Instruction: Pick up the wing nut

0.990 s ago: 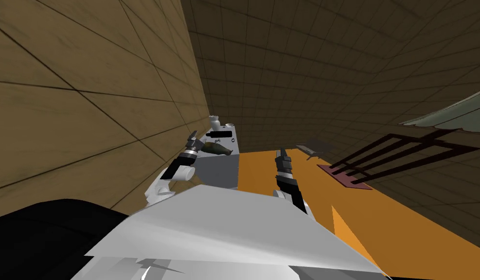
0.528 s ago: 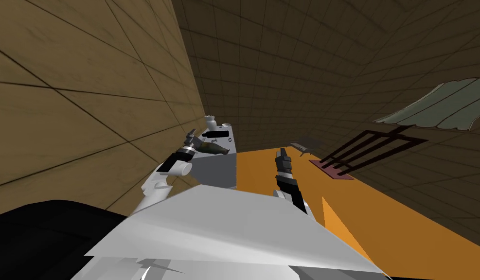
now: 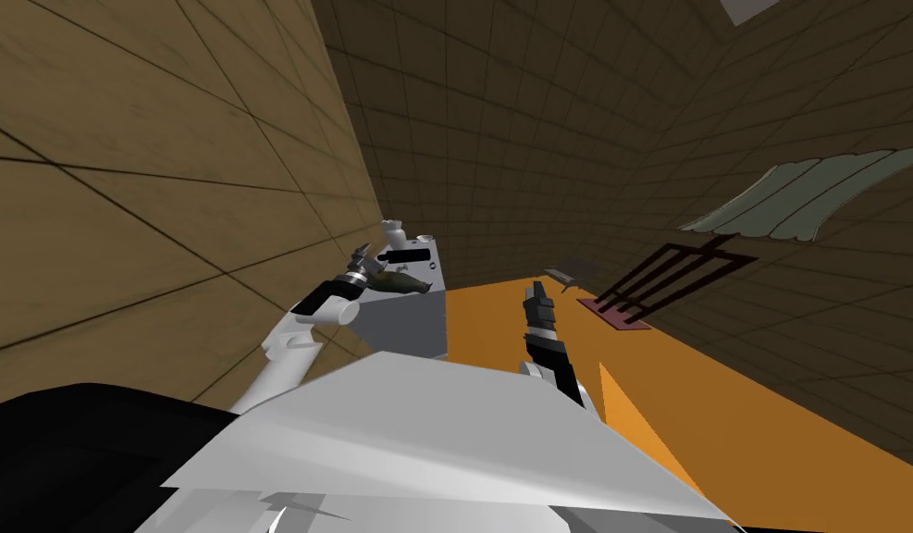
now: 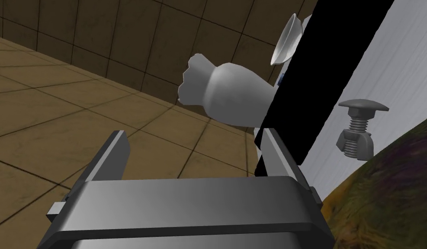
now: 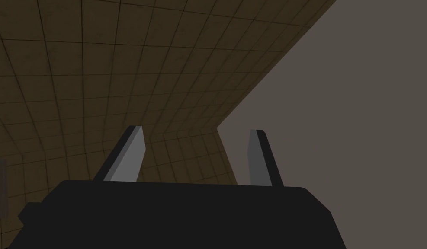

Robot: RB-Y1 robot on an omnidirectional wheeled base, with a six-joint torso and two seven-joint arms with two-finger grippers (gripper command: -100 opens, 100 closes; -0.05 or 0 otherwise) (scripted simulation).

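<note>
while your left gripper (image 4: 193, 134) holds its fingers spread and empty, seemingly ready to grasp, the small grey threaded wing nut (image 4: 355, 145) sits on the pale grey bench (image 4: 390, 56) beside them, past a black bar (image 4: 320, 65); your right gripper (image 5: 196, 129) is released too.

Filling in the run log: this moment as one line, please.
stage: pre-grasp | left gripper: open, empty | wing nut: beside left gripper, ungrasped | right gripper: open, empty
</note>
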